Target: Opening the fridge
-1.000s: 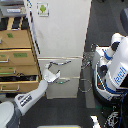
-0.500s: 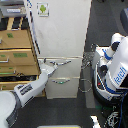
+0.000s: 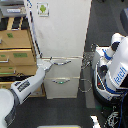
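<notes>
The tall white fridge [image 3: 62, 35] stands in the middle of the exterior view, with a green-and-white sticker [image 3: 43, 8] on its upper door. Below are two drawers with curved silver handles, the upper [image 3: 63, 62] and the lower [image 3: 61, 81]. My gripper [image 3: 47, 64] reaches in from the lower left and sits at the fridge's left edge, at the seam under the upper door, next to the left end of the upper handle. Its white fingers blend with the fridge front, so how the jaws stand is unclear. The door and drawers look shut.
A tan wooden drawer cabinet [image 3: 15, 50] stands right beside the fridge on the exterior view's left, with drawers partly pulled out. A white-and-blue robot body [image 3: 114, 70] with dark cables stands on the exterior view's right. The floor is dark.
My gripper has moved towards the exterior view's left, from over the upper drawer handle to the fridge's left edge. The fridge has not visibly moved.
</notes>
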Tool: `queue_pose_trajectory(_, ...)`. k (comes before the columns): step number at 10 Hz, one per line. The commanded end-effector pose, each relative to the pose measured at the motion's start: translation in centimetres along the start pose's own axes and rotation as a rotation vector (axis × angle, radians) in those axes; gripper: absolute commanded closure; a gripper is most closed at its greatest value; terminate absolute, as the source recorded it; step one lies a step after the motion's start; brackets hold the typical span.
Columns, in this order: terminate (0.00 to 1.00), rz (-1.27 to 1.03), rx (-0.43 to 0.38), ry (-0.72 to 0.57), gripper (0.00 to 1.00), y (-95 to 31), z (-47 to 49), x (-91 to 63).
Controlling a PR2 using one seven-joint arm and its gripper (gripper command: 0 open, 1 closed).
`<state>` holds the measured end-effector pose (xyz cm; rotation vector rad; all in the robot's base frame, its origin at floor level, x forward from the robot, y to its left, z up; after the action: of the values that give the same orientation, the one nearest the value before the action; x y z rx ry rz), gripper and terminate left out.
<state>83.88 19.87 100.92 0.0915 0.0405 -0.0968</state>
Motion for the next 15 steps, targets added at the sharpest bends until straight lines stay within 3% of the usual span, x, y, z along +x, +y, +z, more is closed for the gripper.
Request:
queue_pose_trajectory(1, 0.0, -0.042, 0.024, -0.091, 0.0, 5.4, 4.4, 5.8)
queue_pose_trajectory(5, 0.0, -0.124, -0.015, -0.158, 0.0, 7.8, 6.6, 6.4)
queue_pose_trajectory(8, 0.0, -0.092, 0.051, -0.138, 0.0, 10.3, 6.9, 5.4)
queue_pose_trajectory(15, 0.0, -0.075, 0.085, -0.14, 0.0, 13.1, 6.9, 4.4)
